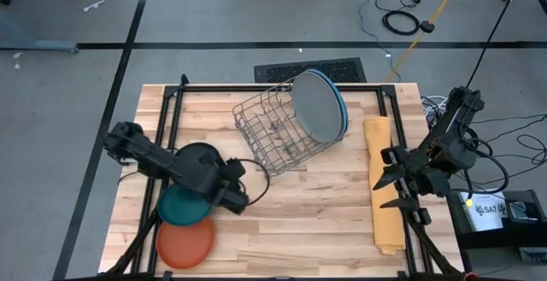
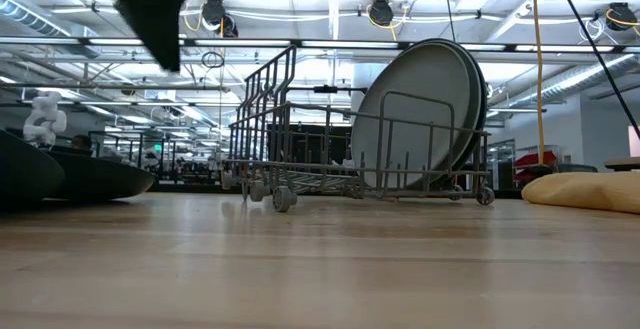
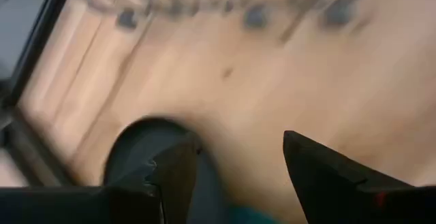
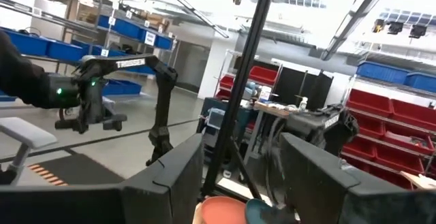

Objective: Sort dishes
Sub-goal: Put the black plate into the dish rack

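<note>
From the high view, the left gripper point(image 1: 244, 197) hangs open and empty over bare wood, just right of the three small dishes at the table's left front: the small round black plastic plate point(image 1: 198, 155) lies at about ten o'clock from it, the small round teal plastic plate point(image 1: 178, 206) at about eight o'clock and close by, and the small round orange plastic plate point(image 1: 184, 242) at about seven o'clock; being round, none offers a long axis, so the approach turns only on reaching a rim, and the left arm is plainly the nearer one. At about one o'clock from that gripper stands the grey wire dish rack point(image 1: 275, 129), with the large round grey plastic plate point(image 1: 314, 107) leaning on edge in its right side and a large blue plastic plate point(image 1: 341, 110) showing only as a rim behind it. The right gripper point(image 1: 387, 178) waits with fingers spread above the yellow-orange folded cloth point(image 1: 380, 187), well apart from the small plates. In the low view the grey plate tilts back against the wires, and dark plate edges sit at far left. The left wrist view shows its parted fingers point(image 3: 325, 173) over the black plate's rim, with nothing between them. The right wrist view looks out into the room; its fingers stand apart, and white lettering on the far arm reads roughly "TROSSEN", though I cannot be sure.
</note>
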Motion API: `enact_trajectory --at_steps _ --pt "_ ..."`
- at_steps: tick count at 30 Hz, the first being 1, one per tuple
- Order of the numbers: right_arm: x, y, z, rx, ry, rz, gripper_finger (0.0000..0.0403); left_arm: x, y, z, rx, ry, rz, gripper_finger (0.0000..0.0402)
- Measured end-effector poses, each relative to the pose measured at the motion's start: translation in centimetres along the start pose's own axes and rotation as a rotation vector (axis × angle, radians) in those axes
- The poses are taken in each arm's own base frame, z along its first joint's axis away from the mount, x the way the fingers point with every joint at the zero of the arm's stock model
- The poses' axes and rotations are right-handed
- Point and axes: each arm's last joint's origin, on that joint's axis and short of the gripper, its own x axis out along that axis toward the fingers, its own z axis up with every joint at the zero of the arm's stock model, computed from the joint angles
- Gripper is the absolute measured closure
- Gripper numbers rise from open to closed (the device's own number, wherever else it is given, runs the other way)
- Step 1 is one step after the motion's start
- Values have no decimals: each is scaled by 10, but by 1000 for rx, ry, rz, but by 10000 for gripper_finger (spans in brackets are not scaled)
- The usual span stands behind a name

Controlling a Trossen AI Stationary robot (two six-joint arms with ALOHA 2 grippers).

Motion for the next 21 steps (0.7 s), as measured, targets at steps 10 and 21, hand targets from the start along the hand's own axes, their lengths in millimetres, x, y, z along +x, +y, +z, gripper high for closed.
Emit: enact_trajectory --at_steps 10,21 --pt "0 0 0 0 2 2 218 49 -5 1 44 341 64 185" --pt "0 1 -2 3 15 9 218 83 -1 -17 26 445 66 185"
